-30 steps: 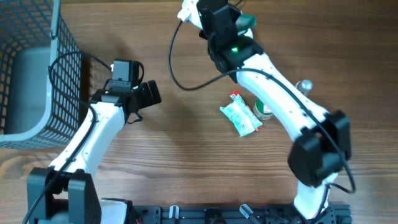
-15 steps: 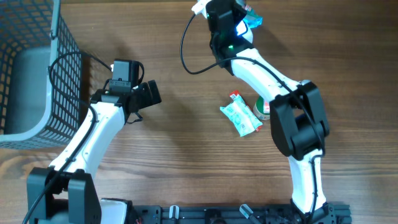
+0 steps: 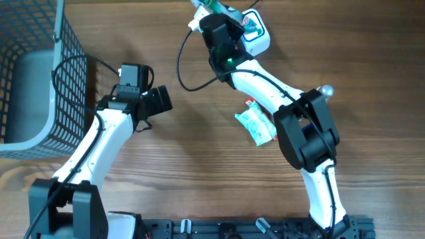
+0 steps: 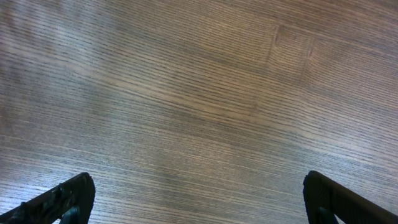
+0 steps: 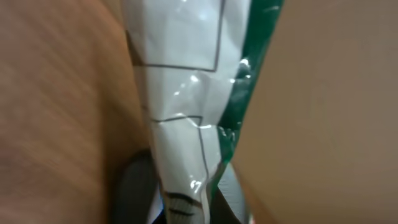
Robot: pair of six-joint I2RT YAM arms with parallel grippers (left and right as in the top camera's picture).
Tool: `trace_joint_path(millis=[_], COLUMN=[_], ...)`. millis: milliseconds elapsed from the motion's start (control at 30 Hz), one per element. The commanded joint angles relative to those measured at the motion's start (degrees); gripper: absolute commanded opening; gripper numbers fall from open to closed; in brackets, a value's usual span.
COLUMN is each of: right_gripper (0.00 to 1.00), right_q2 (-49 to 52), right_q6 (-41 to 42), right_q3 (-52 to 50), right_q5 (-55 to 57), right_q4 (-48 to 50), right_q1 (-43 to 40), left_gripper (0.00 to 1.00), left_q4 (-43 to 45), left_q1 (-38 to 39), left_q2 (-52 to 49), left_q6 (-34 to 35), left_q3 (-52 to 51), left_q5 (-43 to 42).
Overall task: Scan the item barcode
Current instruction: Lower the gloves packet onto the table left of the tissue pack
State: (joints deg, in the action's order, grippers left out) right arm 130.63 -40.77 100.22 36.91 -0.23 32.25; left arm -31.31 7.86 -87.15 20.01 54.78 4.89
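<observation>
Tabletop (image 3: pixel 199 172) of brown wood grain fills everything under both arms, and in the left wrist view you see nothing else between the fingers. A wire basket (image 3: pixel 66 79) stands at the far left edge, well behind the left fingers, with a grey shape (image 3: pixel 26 86) inside it that you cannot make out further.

Your left gripper (image 4: pixel 198 202) hangs over bare wood with its jaws spread wide and nothing in them; only the two dark fingertips (image 4: pixel 62 199) show at the bottom corners of that view.

A black cable (image 3: pixel 182 63) loops away from the right wrist, off to one side of the fingers.

A pale teal pouch (image 3: pixel 257 126) with a red end lies flat on the wood, well apart from the right fingers, back toward that arm's elbow and partly tucked under it.

Your right gripper (image 5: pixel 183 202) is clamped tight on the item, a white and green plastic packet (image 5: pixel 180 93). It rises straight out from between the fingers, crinkled and glossy, with thin dark lines across its white face. From overhead the packet (image 3: pixel 255 36) sits just beyond the fingertips at the table's far edge, white side up.

A small shiny round knob (image 3: pixel 325 91) sits well apart from both pairs of fingers, beside the right arm's elbow.
</observation>
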Motion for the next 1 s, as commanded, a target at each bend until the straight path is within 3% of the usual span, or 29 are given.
trace_joint_path(millis=[0,267,500,600,700,833,967], right_gripper=[0.06,0.04,0.04,0.04,0.04,0.1,0.11], right_q2=[0.76,-0.24,-13.53,-21.29,-28.22,-28.48,-27.74], right_q6=[11.85,13.9,16.13,26.62,39.87,53.31,62.82], right_q3=[0.59,0.61,0.61,0.61,0.59,0.33,-6.78], right_q5=[-0.98,-2.23,-2.27,-4.94,-27.98,-51.76,-55.43], right_q4=[-3.96,-5.53,-10.4,-20.11,-37.92,-55.54,-61.59], right_q1=[-0.35,-0.2,-0.33,-0.37,-1.49,-2.56,-1.4], left_gripper=[1.0,1.0,1.0,1.0,1.0,1.0,1.0], left_q4=[0.02,0.02,0.02,0.02,0.02,0.02,0.02], left_q1=[-0.26,-0.26,-0.26,-0.26,-0.26,-0.26,-0.26], left_q2=[0.04,0.04,0.04,0.04,0.04,0.04,0.04], left_q6=[-0.24,-0.24,-0.24,-0.24,-0.24,-0.24,-0.24], left_q3=[0.52,0.52,0.52,0.52,0.52,0.52,0.52], left_q5=[0.76,0.76,0.76,0.76,0.76,0.76,0.76])
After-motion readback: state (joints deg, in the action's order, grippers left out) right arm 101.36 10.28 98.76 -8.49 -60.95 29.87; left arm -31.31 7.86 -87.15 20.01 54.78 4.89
